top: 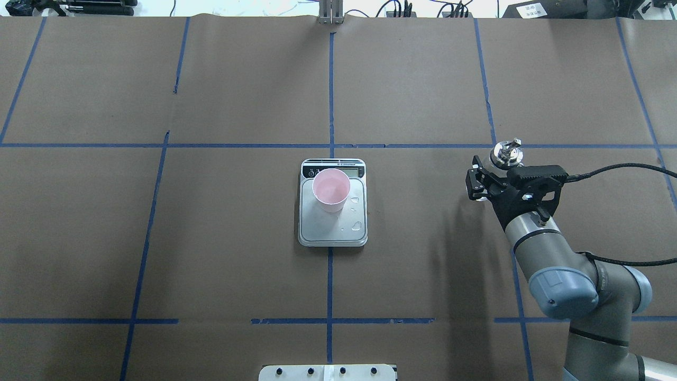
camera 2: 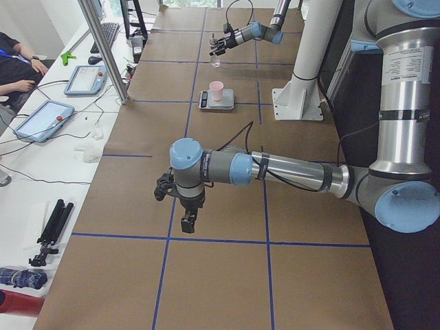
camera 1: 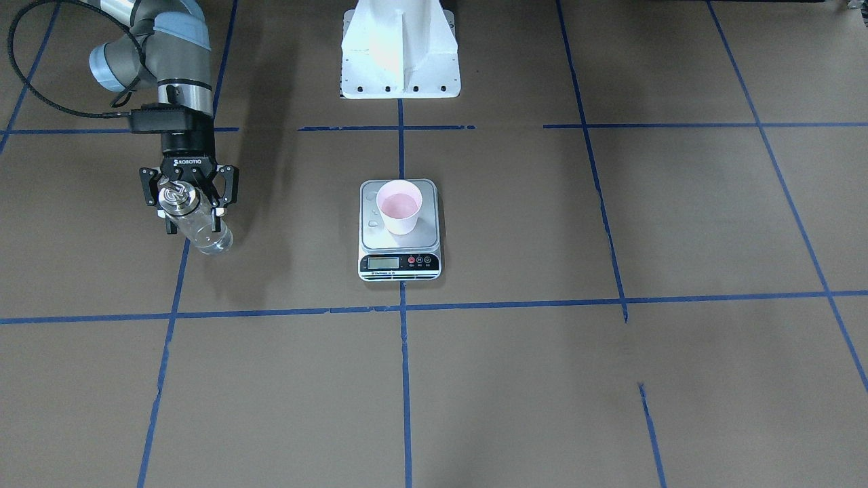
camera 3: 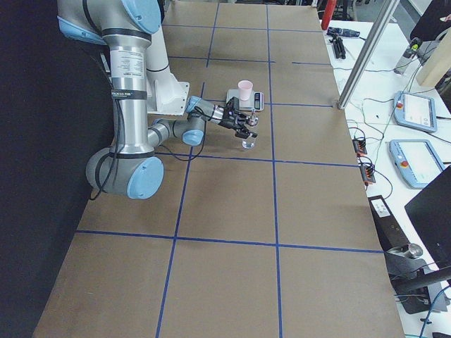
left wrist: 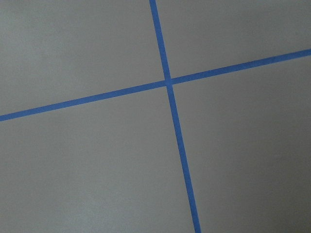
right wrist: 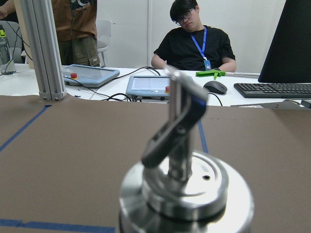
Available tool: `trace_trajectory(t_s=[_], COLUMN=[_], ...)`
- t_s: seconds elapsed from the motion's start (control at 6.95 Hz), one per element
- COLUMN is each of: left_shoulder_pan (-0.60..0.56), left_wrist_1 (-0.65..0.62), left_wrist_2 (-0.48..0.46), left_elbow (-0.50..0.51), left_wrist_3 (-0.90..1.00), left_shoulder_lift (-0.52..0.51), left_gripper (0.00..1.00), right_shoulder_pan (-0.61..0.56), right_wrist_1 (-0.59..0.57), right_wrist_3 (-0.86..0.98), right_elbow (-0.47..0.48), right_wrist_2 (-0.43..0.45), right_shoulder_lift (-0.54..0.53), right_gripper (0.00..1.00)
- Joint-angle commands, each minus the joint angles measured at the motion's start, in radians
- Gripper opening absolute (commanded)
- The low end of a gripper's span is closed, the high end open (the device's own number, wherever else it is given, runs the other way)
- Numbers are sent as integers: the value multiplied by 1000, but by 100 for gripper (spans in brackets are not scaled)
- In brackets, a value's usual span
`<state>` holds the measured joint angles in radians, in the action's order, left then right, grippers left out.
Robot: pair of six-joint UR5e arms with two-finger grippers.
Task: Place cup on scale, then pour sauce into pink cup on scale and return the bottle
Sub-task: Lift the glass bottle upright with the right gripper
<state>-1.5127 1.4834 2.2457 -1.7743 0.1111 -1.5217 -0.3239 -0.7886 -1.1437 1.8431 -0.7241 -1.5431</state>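
Note:
The pale pink cup (camera 1: 400,207) stands upright on the scale (camera 1: 400,264), towards the platform's robot side; both also show in the overhead view, the cup (top: 331,189) on the scale (top: 333,235). Any sauce in the cup is too clear to make out. My right gripper (camera 1: 193,220) is shut on the clear glass bottle (camera 1: 203,234) just below its silver spout cap (top: 506,153), upright, far to the right of the scale. The right wrist view is partly filled by the cap (right wrist: 184,189). My left gripper (camera 2: 187,218) shows only in the exterior left view; I cannot tell its state.
Clear droplets (top: 357,226) lie on the scale's platform beside the cup. The white robot pedestal (camera 1: 400,54) stands behind the scale. Blue tape lines cross the brown table cover. Operators, tablets and a keyboard are beyond the table's far edge.

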Motion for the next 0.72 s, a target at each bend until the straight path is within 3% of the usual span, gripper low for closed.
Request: trace_trajectory(t_s=[0.0,0.29,0.58], left_shoulder_pan=[-1,-6,-108], left_wrist_1=[0,5,5], left_wrist_2=[0,0,-3], left_elbow=[9,16,9], left_wrist_3=[-1,7,12], left_shoulder_lift=[0,38,57], left_gripper=[100,100,100], right_shoulder_pan=[0,-1,-10], right_wrist_1=[47,81,78], right_wrist_3=[161,226,251], right_elbow=[25,21,2], right_wrist_2=[-6,-9,-47], right_shoulder_lift=[0,40,69], right_gripper=[0,0,0])
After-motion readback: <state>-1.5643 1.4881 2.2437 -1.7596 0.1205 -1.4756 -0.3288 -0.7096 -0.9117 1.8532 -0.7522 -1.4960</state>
